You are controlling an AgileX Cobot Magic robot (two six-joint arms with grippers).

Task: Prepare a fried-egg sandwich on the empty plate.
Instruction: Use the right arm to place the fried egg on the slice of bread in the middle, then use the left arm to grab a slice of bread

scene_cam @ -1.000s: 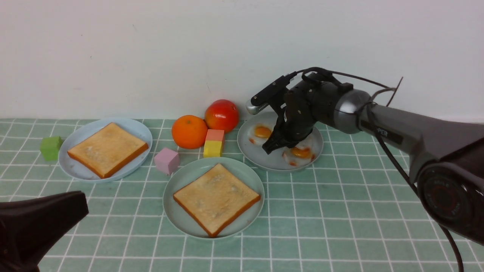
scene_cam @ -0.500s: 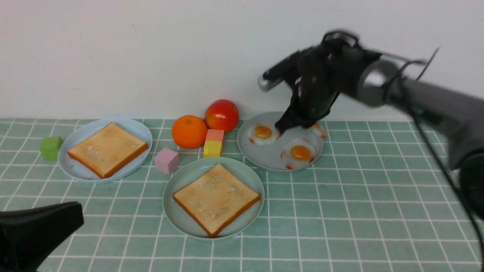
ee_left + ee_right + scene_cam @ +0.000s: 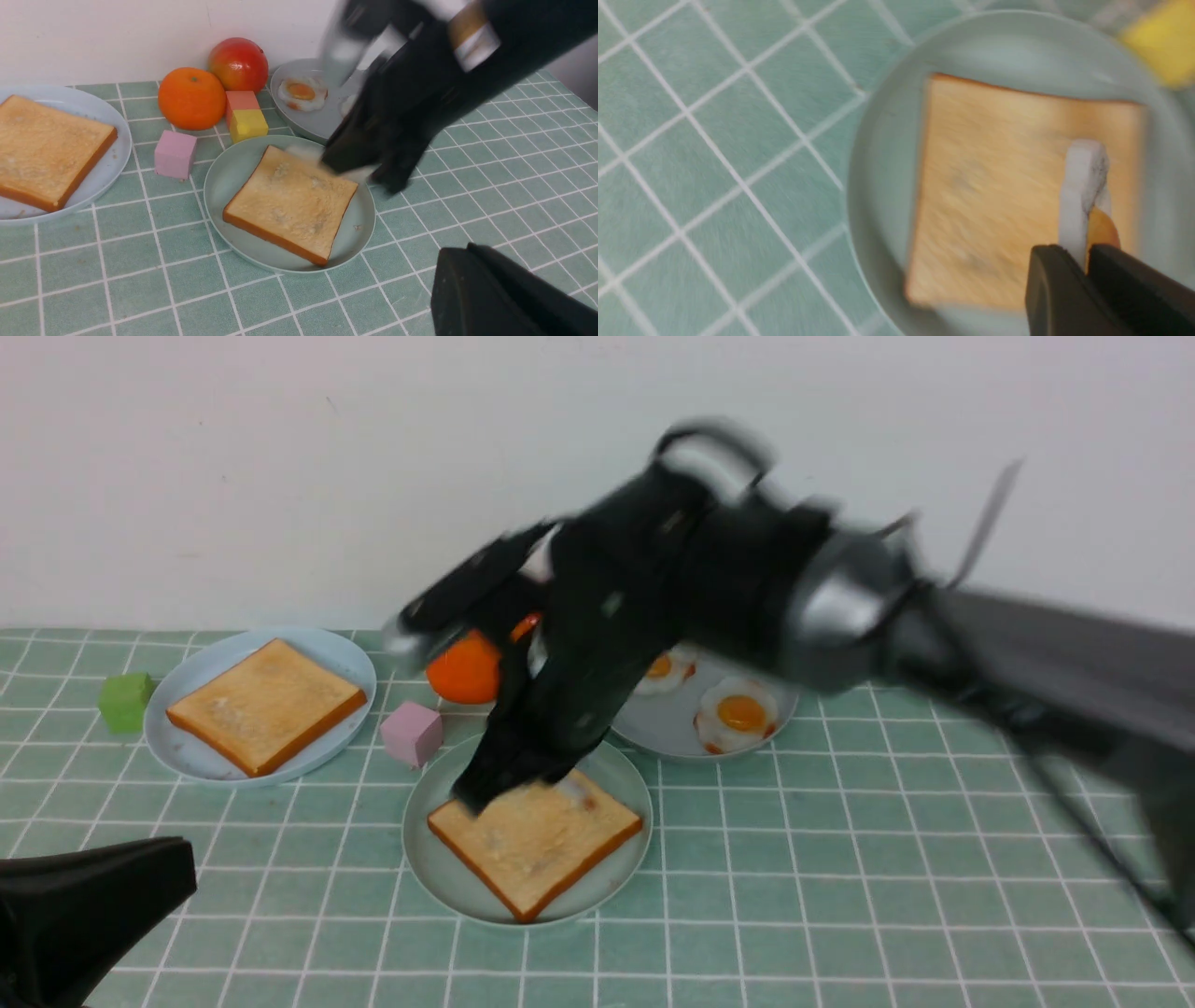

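The mint-green plate [image 3: 439,868] lies front centre with one toast slice [image 3: 541,845] on it. My right gripper [image 3: 495,784] is shut on a fried egg [image 3: 1080,186] held edge-on just above the far part of that toast [image 3: 994,186]; the arm is motion-blurred. The second toast slice [image 3: 266,705] lies on the light blue plate [image 3: 201,756] at the left. Two more fried eggs [image 3: 742,712] lie on the grey plate [image 3: 672,733] behind. My left gripper [image 3: 182,868] hangs high at the front left, jaws together and empty.
An orange [image 3: 462,672], a red fruit [image 3: 238,64] and a pink-and-yellow block [image 3: 245,116] stand behind the mint plate. A pink cube [image 3: 413,733] sits between the plates, and a green cube [image 3: 126,702] at the far left. The wall is close behind.
My right gripper rose from the grey plate with an egg and swung left and forward, down over the toast on the mint plate. The left gripper drew back slightly.
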